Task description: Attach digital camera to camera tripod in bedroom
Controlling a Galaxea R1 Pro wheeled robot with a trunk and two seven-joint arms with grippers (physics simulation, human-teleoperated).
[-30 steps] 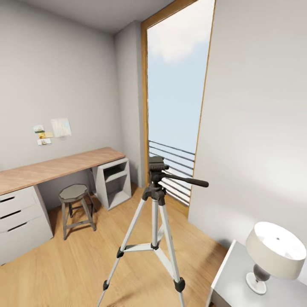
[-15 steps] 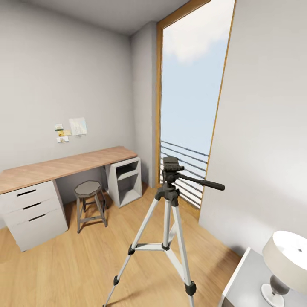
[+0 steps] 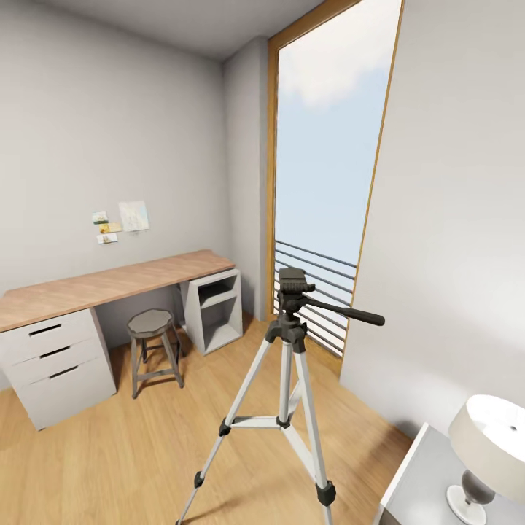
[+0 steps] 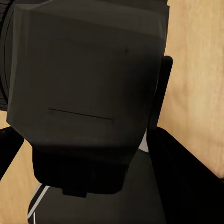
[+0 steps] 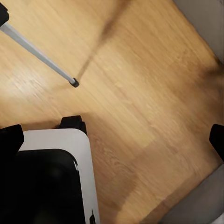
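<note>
The camera tripod point(image 3: 290, 343) stands on the wood floor in the middle of the head view, silver legs spread, its black head point(image 3: 292, 281) bare on top and its pan handle point(image 3: 348, 314) pointing right. In the left wrist view a dark boxy body, apparently the digital camera point(image 4: 88, 70), sits between the black fingers of my left gripper point(image 4: 86, 140), which is shut on it. In the right wrist view, my right gripper point(image 5: 112, 137) hangs open over the floor, and one tripod leg's foot point(image 5: 73, 83) shows beyond it.
A wood-topped desk point(image 3: 109, 281) with white drawers runs along the left wall, with a small grey stool point(image 3: 152, 324) and an open shelf unit point(image 3: 215, 310) beneath it. A tall wood-framed window point(image 3: 321, 182) is behind the tripod. A lamp point(image 3: 492, 437) stands on a grey nightstand point(image 3: 426, 477) at the lower right.
A second ago the head camera swung, so the whole picture shifted right and the tripod sits slightly farther right. Over the last half second nothing has moved.
</note>
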